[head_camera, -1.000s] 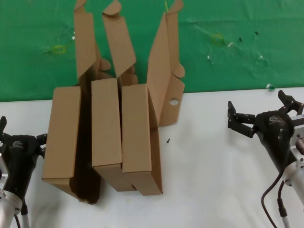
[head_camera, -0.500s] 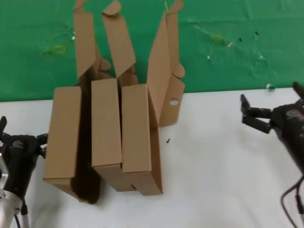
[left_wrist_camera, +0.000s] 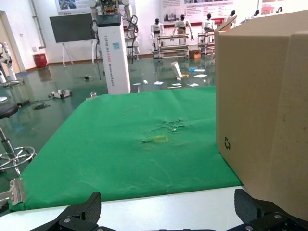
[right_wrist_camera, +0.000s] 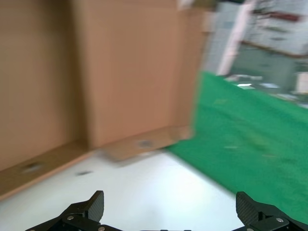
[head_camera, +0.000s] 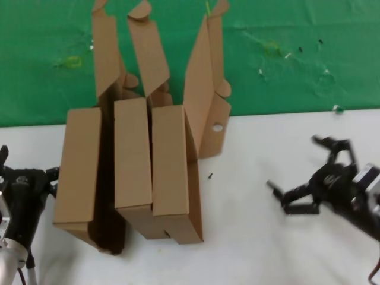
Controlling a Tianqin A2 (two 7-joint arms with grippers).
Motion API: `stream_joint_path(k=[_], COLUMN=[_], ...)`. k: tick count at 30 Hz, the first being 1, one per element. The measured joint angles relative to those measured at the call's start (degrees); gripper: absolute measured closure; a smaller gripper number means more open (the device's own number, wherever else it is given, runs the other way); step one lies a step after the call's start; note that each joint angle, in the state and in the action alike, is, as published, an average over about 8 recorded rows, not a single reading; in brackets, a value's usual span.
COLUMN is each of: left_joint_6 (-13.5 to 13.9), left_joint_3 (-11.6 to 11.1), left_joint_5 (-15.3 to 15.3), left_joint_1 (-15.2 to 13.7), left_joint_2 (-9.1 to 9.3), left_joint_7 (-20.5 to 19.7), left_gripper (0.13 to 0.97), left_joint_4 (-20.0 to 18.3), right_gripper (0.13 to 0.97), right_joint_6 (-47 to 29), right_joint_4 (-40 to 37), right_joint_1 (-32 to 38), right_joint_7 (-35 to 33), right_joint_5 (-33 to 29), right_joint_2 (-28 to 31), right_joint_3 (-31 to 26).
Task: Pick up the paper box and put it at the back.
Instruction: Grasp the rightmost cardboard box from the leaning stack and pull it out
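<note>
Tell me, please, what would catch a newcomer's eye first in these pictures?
Three brown paper boxes stand side by side at the centre-left of the white table, their lids raised against the green cloth behind. The right gripper hangs open over the white table to their right, its fingers turned toward the boxes. The left gripper sits open at the table's left edge, close beside the leftmost box.

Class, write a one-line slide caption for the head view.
Open right gripper faces three paper boxes on white table; left gripper waits.
</note>
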Motion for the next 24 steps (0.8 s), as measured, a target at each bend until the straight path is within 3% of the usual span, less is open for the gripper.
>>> stream_joint_path(k=[11, 24], left_joint_6=[0.0, 0.0], left_joint_3=[0.0, 0.0], left_joint_5=[0.0, 0.0], left_joint_1=[0.0, 0.0], left_joint_2=[0.00, 0.00], left_joint_7=[0.0, 0.0], left_gripper=[0.132, 0.132], left_joint_4=[0.0, 0.0], right_gripper=[0.129, 0.139], right_joint_6=[-18.0, -23.6], right_joint_4=[-3.3, -3.4], right_joint_1=[3.9, 10.0], right_joint_7=[-9.4, -8.7], right_joint_5=[3.9, 1.1], right_joint_2=[1.1, -1.4], right_joint_3=[-7.1, -16.0])
